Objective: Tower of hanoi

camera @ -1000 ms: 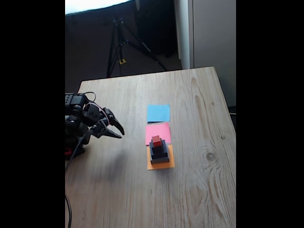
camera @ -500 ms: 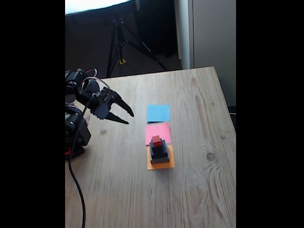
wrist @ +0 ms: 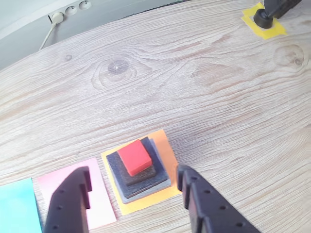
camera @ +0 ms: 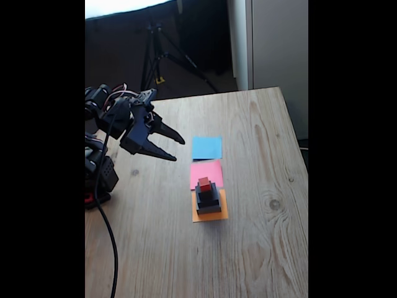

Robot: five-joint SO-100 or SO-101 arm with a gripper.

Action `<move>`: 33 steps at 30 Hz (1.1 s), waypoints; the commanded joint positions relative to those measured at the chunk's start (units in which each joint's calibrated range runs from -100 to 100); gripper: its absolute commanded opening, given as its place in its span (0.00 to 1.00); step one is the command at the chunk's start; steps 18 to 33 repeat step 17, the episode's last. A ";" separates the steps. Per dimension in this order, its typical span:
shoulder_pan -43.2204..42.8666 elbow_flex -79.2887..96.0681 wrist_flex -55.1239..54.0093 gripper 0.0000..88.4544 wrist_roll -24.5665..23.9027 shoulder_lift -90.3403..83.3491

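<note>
Jaws spread wide, nothing held, above the worktop [camera: 260, 248]

Your stack [wrist: 139, 170] sits on the orange pad [wrist: 167, 150]; gripper [camera: 173, 149] hangs at its ten o'clock; straddle the red cube [wrist: 134, 157] squarely.

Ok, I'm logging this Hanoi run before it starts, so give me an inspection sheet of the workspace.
Surface: wooden table, knots and grain visible.
Job's things: stack of square blocks, red block on top, standing on the orange sheet; pink sheet and blue sheet bare.
Clutter: nothing seen.
Tool: tool open, empty, raised above the table left of the sheets in the fixed view; in the wrist view its fingers frame the stack.
Cables: black cable trailing from the arm across the table.
Surroundings: tripod behind the table; power strip beyond the edge; yellow tape under a black foot.
</note>
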 commanded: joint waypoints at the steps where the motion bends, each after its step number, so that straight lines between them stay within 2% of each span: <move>1: 3.17 -1.29 -2.20 0.34 12.92 -1.27; 2: 3.84 -1.20 -3.01 0.37 14.93 -1.34; 12: 5.18 10.08 -15.88 0.39 14.93 -1.95; 17: 2.42 12.08 -18.31 0.38 14.93 1.53; 33: 2.42 12.08 -18.31 0.38 14.93 1.53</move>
